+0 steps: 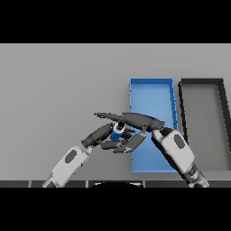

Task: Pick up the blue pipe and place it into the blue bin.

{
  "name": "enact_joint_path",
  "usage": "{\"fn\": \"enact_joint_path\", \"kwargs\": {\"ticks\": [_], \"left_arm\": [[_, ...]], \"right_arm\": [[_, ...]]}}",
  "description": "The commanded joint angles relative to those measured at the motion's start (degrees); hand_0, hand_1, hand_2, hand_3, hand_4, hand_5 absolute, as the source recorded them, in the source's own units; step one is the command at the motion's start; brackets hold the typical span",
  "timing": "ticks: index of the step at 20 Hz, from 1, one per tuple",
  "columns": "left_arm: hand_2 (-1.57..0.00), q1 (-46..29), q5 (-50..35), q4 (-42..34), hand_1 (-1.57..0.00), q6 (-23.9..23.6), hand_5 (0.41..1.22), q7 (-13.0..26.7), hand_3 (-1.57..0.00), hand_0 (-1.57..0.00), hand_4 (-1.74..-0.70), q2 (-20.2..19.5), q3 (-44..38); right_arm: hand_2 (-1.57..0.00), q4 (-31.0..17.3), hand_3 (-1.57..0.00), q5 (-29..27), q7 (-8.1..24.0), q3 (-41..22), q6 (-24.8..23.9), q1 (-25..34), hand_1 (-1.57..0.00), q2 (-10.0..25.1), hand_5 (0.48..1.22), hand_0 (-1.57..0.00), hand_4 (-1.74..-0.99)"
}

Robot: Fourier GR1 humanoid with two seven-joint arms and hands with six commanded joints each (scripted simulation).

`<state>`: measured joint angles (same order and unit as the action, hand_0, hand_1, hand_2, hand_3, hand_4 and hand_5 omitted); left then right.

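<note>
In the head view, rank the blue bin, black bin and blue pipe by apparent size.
1. Black bin and blue bin: about alike, no clear ranking.
2. Blue pipe: smallest, mostly hidden between the hands.

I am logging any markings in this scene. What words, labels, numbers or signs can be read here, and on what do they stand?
None: no text shows on the blue bin, the dark bin, the blue pipe, the table, or either hand.
</note>
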<state>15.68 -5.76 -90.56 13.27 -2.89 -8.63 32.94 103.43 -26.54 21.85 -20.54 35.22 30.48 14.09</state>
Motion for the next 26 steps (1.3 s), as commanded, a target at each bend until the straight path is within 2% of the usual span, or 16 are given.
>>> {"fn": "enact_joint_path", "kwargs": {"ticks": [1, 2, 3, 4, 5, 6, 8, 9, 10, 12, 14, 19, 20, 21, 23, 26], "left_arm": [[-1.57, 0.27, 0.01, 0.18, -1.57, -0.21, 1.221, 1.11, -1.56, -1.57, -1.47, 0.66, 0.02], [-1.57, 0.31, -0.19, 0.31, -1.57, -0.28, 1.221, 1.53, -1.56, -1.57, -1.52, 0.35, -0.53], [-1.57, 0.34, -0.07, -0.08, -1.57, -0.3, 1.221, 0.93, -1.28, -1.57, -1.57, 0.82, -0.21], [-1.57, 0.58, 2.04, 0.08, -1.57, -1.3, 1.221, 2.93, -1.19, -1.57, -1.6, 0.28, 0.16], [-1.57, 1.4, 4.06, -0.14, -1.53, -1.3, 1.221, 4.65, -1.12, -1.57, -1.63, -1.22, 0.69], [-1.57, 1.13, 4.19, -1.09, -1.54, -2.17, 1.221, 6.19, -1.12, -1.57, -1.65, -0.58, 1.0], [-1.57, 0.03, 3.46, -1.26, -1.55, -1.81, 1.221, 3.76, -1.28, -1.57, -1.68, -0.6, 0.47], [-1.57, 0.27, 2.61, -0.66, -1.55, -1.3, 1.221, 2.26, -1.34, -1.57, -1.69, 0.21, 0.07], [-1.57, -0.44, 1.72, -1.13, -1.56, -0.94, 1.221, 1.82, -1.39, -1.57, -1.7, 0.86, -0.09], [-1.57, -0.53, 1.33, -0.71, -1.56, 0.18, 1.221, 1.57, -1.45, -1.57, -1.72, 1.98, -0.67], [-1.57, -0.44, 2.57, -0.83, -1.57, 0.03, 1.221, 2.53, -1.5, -1.57, -1.72, 2.41, -0.87], [-1.57, -0.62, 2.38, -1.81, -1.57, 1.3, 1.221, 3.78, -1.55, -1.57, -1.73, 1.48, -2.08], [-1.57, -1.0, 2.76, -1.51, -1.57, 1.21, 1.221, 2.36, -1.44, -1.57, -1.72, 1.84, -1.73], [-1.46, -1.05, 3.24, -1.89, -1.51, 1.17, 1.221, 2.13, -1.47, -1.57, -1.66, 1.6, -1.56], [-0.95, -0.39, 5.49, -2.33, -0.99, 1.56, 1.221, 2.68, -0.96, -1.05, -1.43, 0.61, -1.78], [-0.49, 0.12, 8.19, -1.33, -0.51, 4.4, 1.221, 2.24, -0.49, -0.53, -1.14, 1.12, -2.13]], "right_arm": [[-0.01, -1.25, 0.0, 0.3, 0.59, -0.64, 0.02, 1.28, 0.0, -1.06, 0.498, 0.0, -1.21], [-0.05, -2.18, -0.03, 0.17, 1.14, -1.06, 0.44, 2.08, -0.03, -1.77, 0.493, -0.02, -1.236], [-0.16, -2.21, -0.12, -0.07, 1.65, -1.49, 0.76, 2.97, -0.14, -2.05, 0.483, -0.11, -1.291], [-0.31, -3.13, -0.25, 0.21, 1.41, -1.49, 1.52, 3.59, -0.3, -2.22, 0.477, -0.26, -1.348], [-0.49, -3.39, -0.52, 0.1, 1.57, -1.65, 1.76, 4.36, -0.49, -2.84, 0.477, -0.47, -1.365], [-0.71, -4.14, -0.66, 0.26, -0.06, -1.71, 2.13, 5.0, -0.7, -3.13, 0.486, -0.69, -1.433], [-1.02, -5.23, -0.88, -1.19, -0.18, -1.87, 1.48, 6.05, -1.02, -3.59, 0.57, -1.01, -1.527], [-1.13, -5.12, -1.02, -2.45, 0.58, -2.31, 0.58, 6.06, -1.13, -4.33, 0.638, -1.12, -1.498], [-1.22, -4.84, -1.13, -2.93, -0.55, -2.4, 0.62, 5.67, -1.22, -4.38, 0.755, -1.21, -1.474], [-1.34, -4.0, -1.29, -2.26, -3.99, -3.23, 0.11, 4.29, -1.34, -4.13, 0.923, -1.34, -1.445], [-1.43, -3.71, -1.39, 1.09, -7.4, -4.09, 1.05, 4.68, -1.43, -3.08, 1.03, -1.42, -1.435], [-1.52, -3.51, -1.51, -1.82, -8.07, -5.3, 0.12, 4.87, -1.52, -2.43, 1.158, -1.52, -1.47], [-1.53, -2.75, -1.52, -2.59, -7.51, -5.11, 0.0, 4.52, -1.53, -1.76, 1.171, -1.53, -1.475], [-1.54, -2.47, -1.53, -3.3, -6.55, -4.88, -0.73, 4.8, -1.54, -1.4, 1.181, -1.54, -1.478], [-1.55, -3.01, -1.55, -2.91, -7.02, -4.98, -1.2, 5.69, -1.55, -1.51, 1.195, -1.55, -1.483], [-1.56, -2.48, -1.56, -2.16, -7.25, -5.37, -2.15, 5.6, -1.56, -0.57, 1.208, -1.56, -1.486]]}}
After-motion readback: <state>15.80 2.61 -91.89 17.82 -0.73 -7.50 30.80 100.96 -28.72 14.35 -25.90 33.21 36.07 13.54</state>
